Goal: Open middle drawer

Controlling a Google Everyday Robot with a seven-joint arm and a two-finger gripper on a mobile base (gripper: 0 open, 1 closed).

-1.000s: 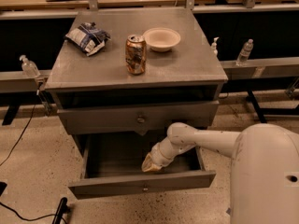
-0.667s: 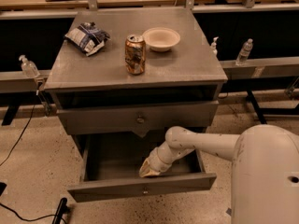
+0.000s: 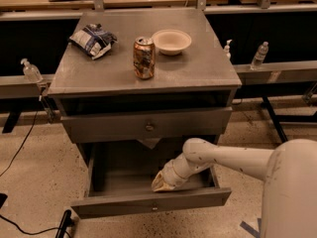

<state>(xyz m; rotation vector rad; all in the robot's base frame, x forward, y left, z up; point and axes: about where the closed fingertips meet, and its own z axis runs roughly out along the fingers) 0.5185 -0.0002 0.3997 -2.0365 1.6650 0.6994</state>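
Observation:
The middle drawer (image 3: 124, 207) is a wide, shallow grey metal drawer with a small round centre knob (image 3: 155, 208). It stands pulled well out of the cabinet, and its inside is bare. My gripper (image 3: 161, 182) reaches down into it from the right on a white arm (image 3: 233, 157). Its tan tip sits just behind the front panel, above the knob. The taller-fronted drawer (image 3: 99, 125) above it, with a similar knob (image 3: 148, 127), is closed. The third drawer is hidden below the open one.
On the cabinet top (image 3: 198, 68) stand a drinks can (image 3: 143, 58), a white bowl (image 3: 171, 41) and a crumpled chip bag (image 3: 92, 39). Small bottles (image 3: 30, 72) (image 3: 260, 55) stand on rails to both sides. A black cable (image 3: 20, 148) lies on the floor at left.
The gripper has moved a little toward the front of the drawer. The middle drawer has slid slightly further out.

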